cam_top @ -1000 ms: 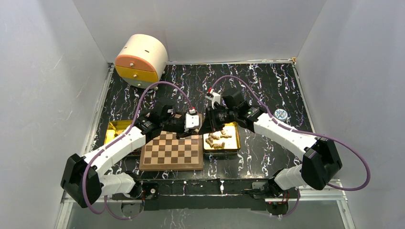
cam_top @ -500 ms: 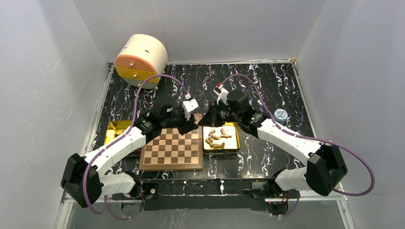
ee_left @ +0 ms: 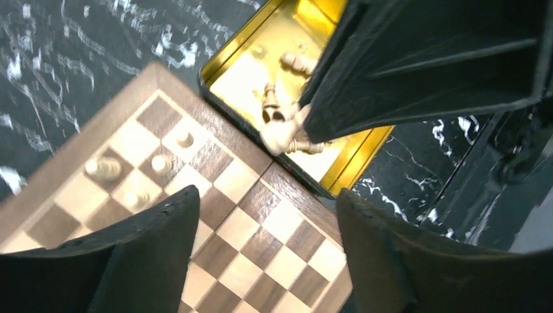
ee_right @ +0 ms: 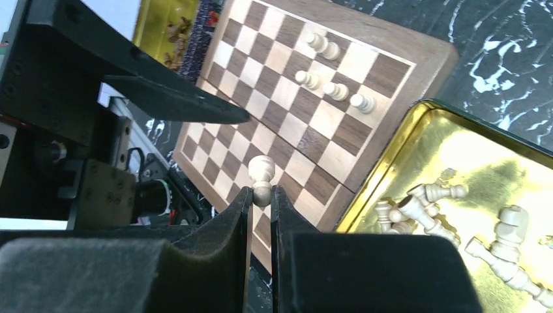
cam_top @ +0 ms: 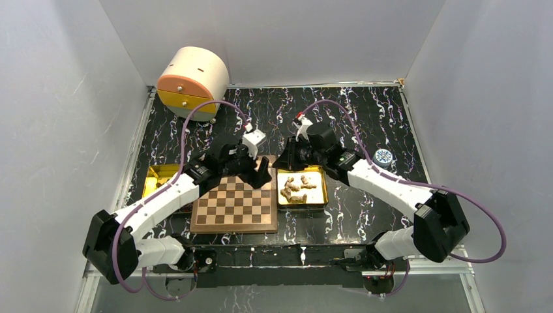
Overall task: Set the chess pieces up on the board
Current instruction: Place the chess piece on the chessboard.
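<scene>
Station of two arms on a black, white-veined marbled table [cam_top: 372, 114], seen from above and from both wrists.

Square wooden chessboard [cam_top: 228, 216] of dark brown and pale tan squares with a reddish-brown border, flat near the centre of the table's near edge. Shiny gold rectangular right tray [cam_top: 322, 199] just beside the board's right edge; matching left tray [cam_top: 154, 172] near its far left side, partly hidden by the left arm.

Four small light tan turned wooden chess pieces [ee_right: 336, 90] upright on squares close to the board's far right corner. Loose pieces [cam_top: 297, 189] of the same kind lying on their sides in the right tray.

Left tool [ee_left: 266, 195]: jaws spread wide, nothing between them, poised above the right part of the board, close to the standing pieces.

Right tool [ee_right: 261, 195]: jaws pinched narrow on the head of a single round-headed light tan pawn [ee_right: 262, 171], base protruding beyond the fingertips, clear of every surface, about the line where board meets right tray; square beneath not determinable.

Both tools near each other, apart.

Cream cylindrical drawer unit [cam_top: 192, 81] with orange and yellow fronts at the far left corner; small round blue-patterned disc [cam_top: 383, 156] beside the right arm.
</scene>
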